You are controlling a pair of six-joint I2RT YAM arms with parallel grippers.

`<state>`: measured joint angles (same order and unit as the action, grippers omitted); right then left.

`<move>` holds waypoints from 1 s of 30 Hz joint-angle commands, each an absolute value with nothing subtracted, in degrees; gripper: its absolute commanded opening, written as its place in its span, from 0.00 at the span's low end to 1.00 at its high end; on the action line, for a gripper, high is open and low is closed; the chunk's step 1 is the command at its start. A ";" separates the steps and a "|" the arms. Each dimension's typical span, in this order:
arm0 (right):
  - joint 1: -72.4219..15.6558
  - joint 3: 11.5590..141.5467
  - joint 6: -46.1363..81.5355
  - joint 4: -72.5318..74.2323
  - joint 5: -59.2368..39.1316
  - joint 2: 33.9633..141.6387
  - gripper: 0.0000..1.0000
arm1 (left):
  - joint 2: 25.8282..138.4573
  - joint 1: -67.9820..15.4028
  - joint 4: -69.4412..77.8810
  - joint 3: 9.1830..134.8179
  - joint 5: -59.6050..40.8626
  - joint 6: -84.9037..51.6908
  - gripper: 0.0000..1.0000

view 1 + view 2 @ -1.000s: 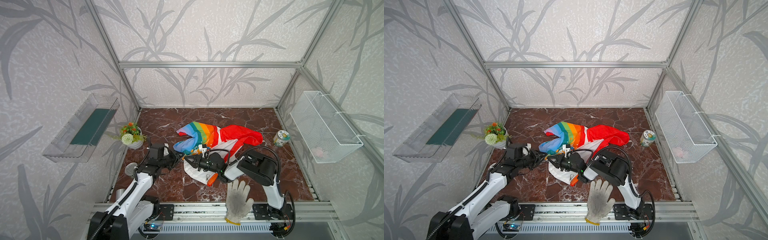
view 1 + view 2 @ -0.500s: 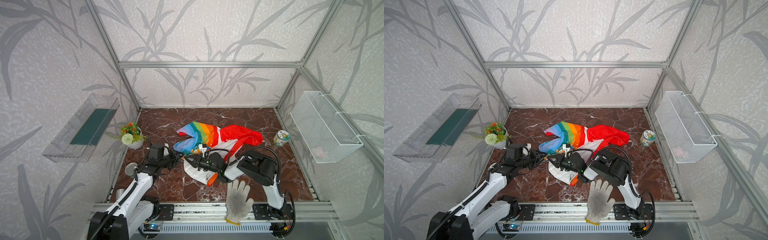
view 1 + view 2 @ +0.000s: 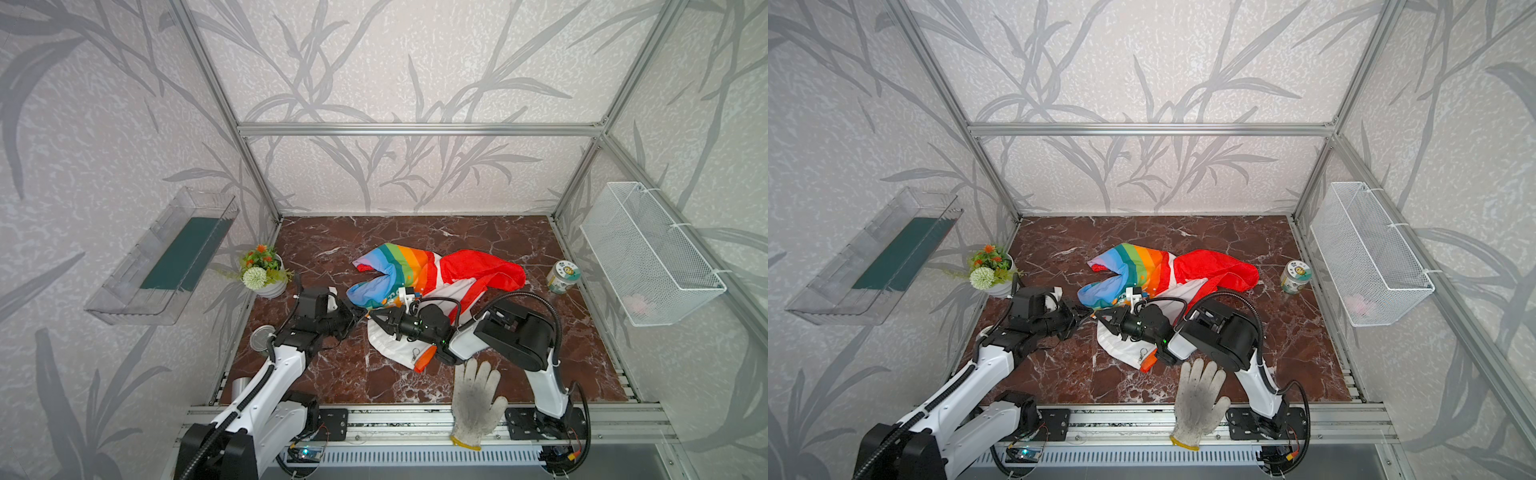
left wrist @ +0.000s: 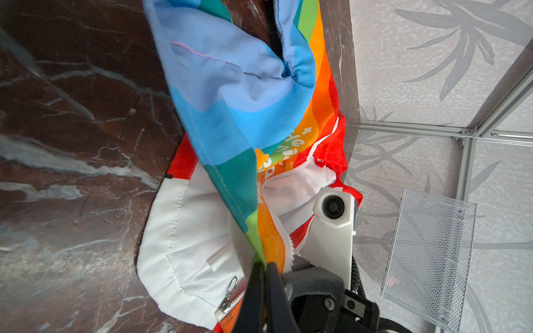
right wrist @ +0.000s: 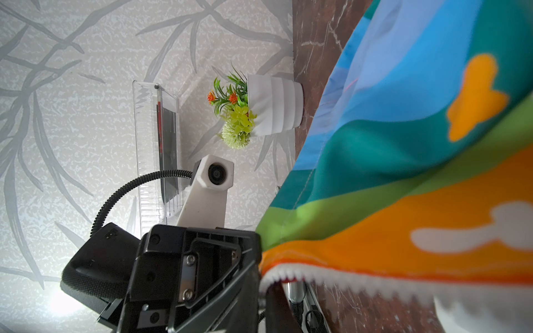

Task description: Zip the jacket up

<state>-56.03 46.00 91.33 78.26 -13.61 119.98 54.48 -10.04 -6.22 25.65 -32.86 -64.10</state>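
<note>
The jacket lies crumpled mid-table: rainbow stripes at the left, red hood at the right, white lining at the front. My left gripper is shut on the green-orange corner of the rainbow panel, beside its white zipper teeth. My right gripper meets it tip to tip, fingers slightly apart, with the toothed edge at their tips. The ring pull lies loose on the white lining at the other front edge.
A dirty white work glove rests on the front rail. A flower pot stands at the left edge and a jar at the right. A wire basket and a clear tray hang on the side walls.
My left gripper has closed on the jacket's rainbow corner. My right gripper's fingers have parted. Both arms stay where they were.
</note>
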 commanded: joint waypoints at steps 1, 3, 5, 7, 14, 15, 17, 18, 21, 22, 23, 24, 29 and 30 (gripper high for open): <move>-55.97 44.89 91.66 80.42 -14.26 119.10 0.40 | 53.42 -10.10 -7.47 25.55 -32.61 -63.53 0.00; -56.15 42.07 91.76 80.04 -13.87 117.39 0.47 | 53.11 -10.11 -9.10 26.22 -32.11 -62.46 0.00; -55.94 38.45 91.52 78.44 -13.22 114.87 0.48 | 52.78 -10.02 -10.16 26.62 -31.49 -61.73 0.00; -55.99 34.90 91.12 75.41 -12.68 111.70 0.49 | 52.32 -10.02 -10.37 26.55 -31.11 -61.61 0.00; -56.55 29.23 85.71 44.37 -12.16 91.79 0.49 | 51.04 -9.98 -11.68 26.88 -30.65 -60.92 0.00; -56.87 30.48 83.65 33.77 -11.52 87.96 0.49 | 51.05 -9.93 -11.84 26.98 -30.65 -60.74 0.00; -57.83 35.02 78.42 12.86 -8.37 81.14 0.50 | 51.19 -10.00 -11.90 26.98 -30.66 -60.62 0.00; -58.18 38.38 75.82 1.12 -5.67 78.75 0.51 | 51.18 -9.99 -11.83 26.96 -30.67 -60.61 0.00; -59.95 43.79 74.96 -19.01 0.69 75.76 0.53 | 51.41 -9.94 -11.23 26.59 -30.58 -60.65 0.00; -60.07 43.76 75.94 -20.72 1.91 75.23 0.54 | 51.58 -9.95 -11.11 26.46 -30.66 -60.66 0.00; -60.34 43.48 77.50 -21.84 3.14 74.85 0.54 | 51.65 -9.96 -10.97 26.37 -30.68 -60.64 0.00; -60.70 43.25 78.74 -22.21 4.05 74.76 0.55 | 51.68 -9.99 -10.87 26.32 -30.76 -60.58 0.00; -62.32 45.46 80.62 -24.35 3.02 78.78 0.56 | 51.37 -9.95 -11.45 26.37 -30.71 -60.29 0.00; -62.63 45.70 80.94 -24.17 2.48 79.76 0.56 | 51.26 -9.94 -11.54 26.36 -30.67 -60.29 0.00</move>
